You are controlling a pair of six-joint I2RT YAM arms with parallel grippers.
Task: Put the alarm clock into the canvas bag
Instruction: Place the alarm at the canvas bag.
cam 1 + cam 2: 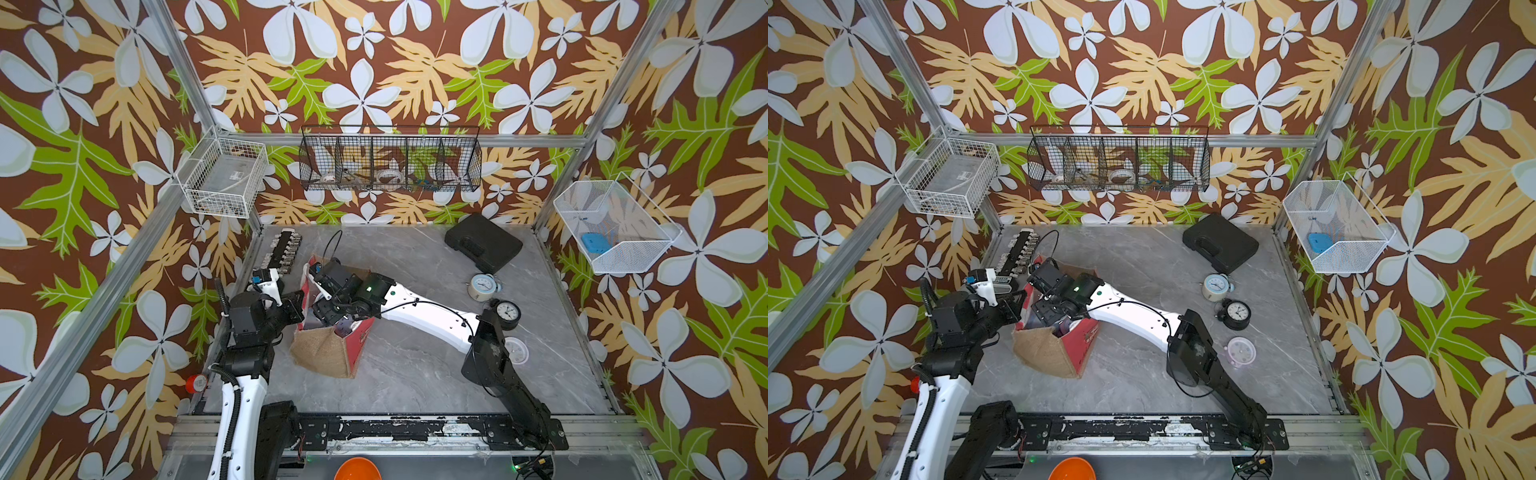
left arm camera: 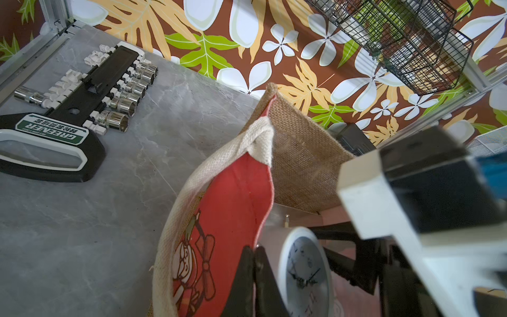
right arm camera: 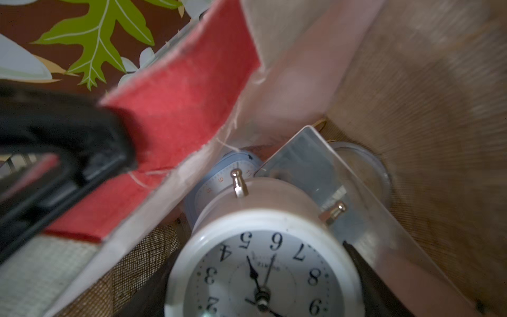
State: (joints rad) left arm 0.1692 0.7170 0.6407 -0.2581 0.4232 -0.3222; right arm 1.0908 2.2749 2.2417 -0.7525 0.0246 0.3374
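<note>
Both top views are taken from high up over the front edge, tilted down at the grey table (image 1: 415, 374) and the back wall with its wire basket (image 1: 390, 158). Pretty much the same scene is shared, just nudged sideways. The left wrist view is shot low and close, along the table past the canvas bag (image 2: 233, 197) rim toward the socket rack (image 2: 82, 90). The right wrist view is jammed inside the bag, with the alarm clock (image 3: 263, 274) face right up close. The red panel and that clock are caught by both wrist views.
</note>
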